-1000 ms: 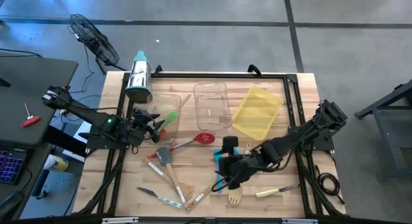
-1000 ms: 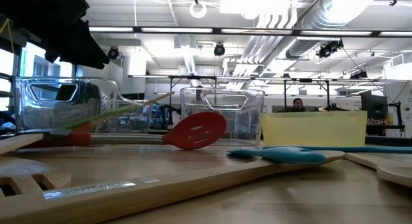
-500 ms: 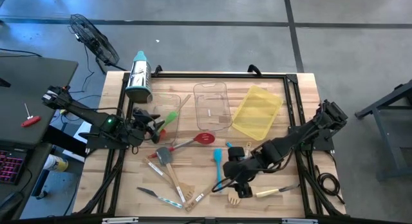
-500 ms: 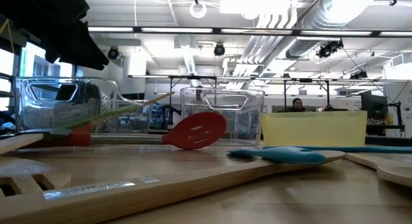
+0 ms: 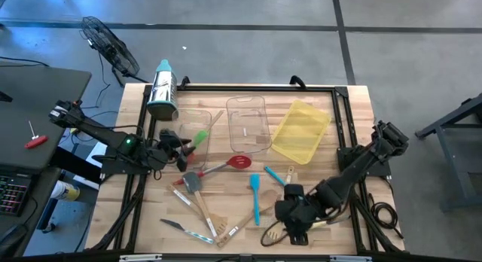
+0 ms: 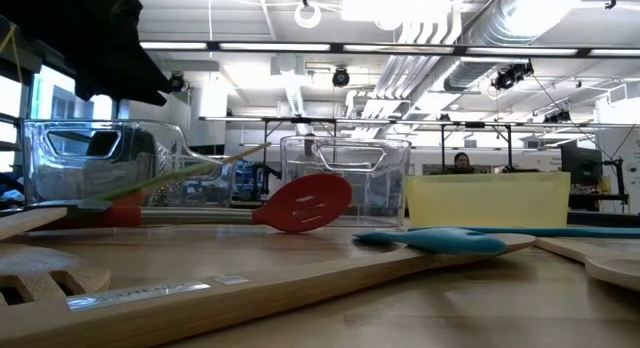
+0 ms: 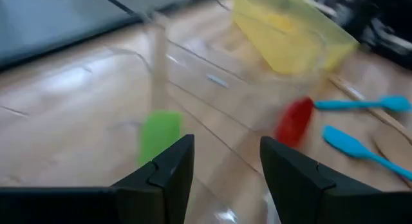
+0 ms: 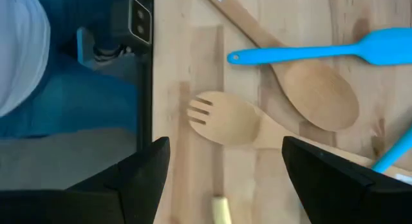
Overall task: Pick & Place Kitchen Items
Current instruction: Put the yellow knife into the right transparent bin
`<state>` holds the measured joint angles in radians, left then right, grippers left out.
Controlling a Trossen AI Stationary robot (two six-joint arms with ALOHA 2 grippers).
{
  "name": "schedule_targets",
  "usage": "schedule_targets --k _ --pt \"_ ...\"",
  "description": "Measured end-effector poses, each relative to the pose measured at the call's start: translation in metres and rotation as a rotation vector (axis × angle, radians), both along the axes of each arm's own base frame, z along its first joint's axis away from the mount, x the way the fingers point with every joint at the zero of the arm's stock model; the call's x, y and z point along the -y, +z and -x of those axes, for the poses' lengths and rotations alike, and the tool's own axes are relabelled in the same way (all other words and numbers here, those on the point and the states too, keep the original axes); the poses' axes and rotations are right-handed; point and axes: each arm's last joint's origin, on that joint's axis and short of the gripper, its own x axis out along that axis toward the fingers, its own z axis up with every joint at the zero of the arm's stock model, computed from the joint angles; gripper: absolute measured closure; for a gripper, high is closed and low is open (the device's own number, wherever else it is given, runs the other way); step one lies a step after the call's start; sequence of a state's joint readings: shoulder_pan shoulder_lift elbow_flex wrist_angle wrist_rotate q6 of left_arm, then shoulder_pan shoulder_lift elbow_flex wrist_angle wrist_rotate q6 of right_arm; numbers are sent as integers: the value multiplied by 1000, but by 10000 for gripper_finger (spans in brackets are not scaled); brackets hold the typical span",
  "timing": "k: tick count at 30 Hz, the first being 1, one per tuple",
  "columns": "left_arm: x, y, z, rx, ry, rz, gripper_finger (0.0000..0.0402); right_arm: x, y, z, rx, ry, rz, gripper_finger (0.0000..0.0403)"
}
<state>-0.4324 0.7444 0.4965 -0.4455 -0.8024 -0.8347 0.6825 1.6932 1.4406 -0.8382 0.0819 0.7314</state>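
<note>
The kitchen items lie scattered on the wooden table (image 5: pixel 346 111). Among them are a red spatula (image 5: pixel 239 162), two teal spatulas (image 5: pixel 256 190) (image 5: pixel 275 175), a wooden fork (image 5: pixel 273 233), a wooden spoon (image 8: pixel 315 98) and a grey spatula (image 5: pixel 192 181). A green spatula (image 5: pixel 200 137) leans in a clear bin (image 5: pixel 190 126). My right gripper (image 5: pixel 292 226) hovers open above the near right of the table, with the wooden fork (image 8: pixel 222 121) just ahead of its fingers. My left gripper (image 5: pixel 183 147) hangs open at the left, pointing at the green spatula (image 7: pixel 158 134). Nothing is between its fingers.
A second clear bin (image 5: pixel 248 123) and a yellow bin (image 5: pixel 301 130) stand at the far middle. A steel cylinder with a teal cap (image 5: pixel 162 92) lies at the far left. Small knives (image 5: pixel 188 233) and wooden utensils (image 5: pixel 215 223) lie near the front edge. A pale knife handle (image 8: pixel 222 211) lies under the right gripper.
My right gripper has moved toward the table's near edge and a little to the right, rolling and tipping further down. It has come off one teal spatula, which now shows whole, and stands over the wooden fork. It stays open. My left gripper has turned slightly in place.
</note>
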Motion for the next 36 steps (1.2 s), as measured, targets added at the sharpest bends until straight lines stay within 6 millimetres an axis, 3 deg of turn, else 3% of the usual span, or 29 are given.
schedule_targets --k 6,12,18,26,36 --pt "2 0 -1 -10 -46 38 226 -22 -7 13 35 75 75 110" --pt "2 0 -1 -9 -50 41 226 -39 -37 11 -40 64 114 116" --pt "3 2 -2 12 -70 68 226 -49 -61 9 -179 -32 45 142" --pt "5 8 -6 70 -95 56 226 -74 -73 32 -297 16 -5 155" --pt "7 15 -10 139 -115 44 226 -69 -84 53 -294 30 207 155"
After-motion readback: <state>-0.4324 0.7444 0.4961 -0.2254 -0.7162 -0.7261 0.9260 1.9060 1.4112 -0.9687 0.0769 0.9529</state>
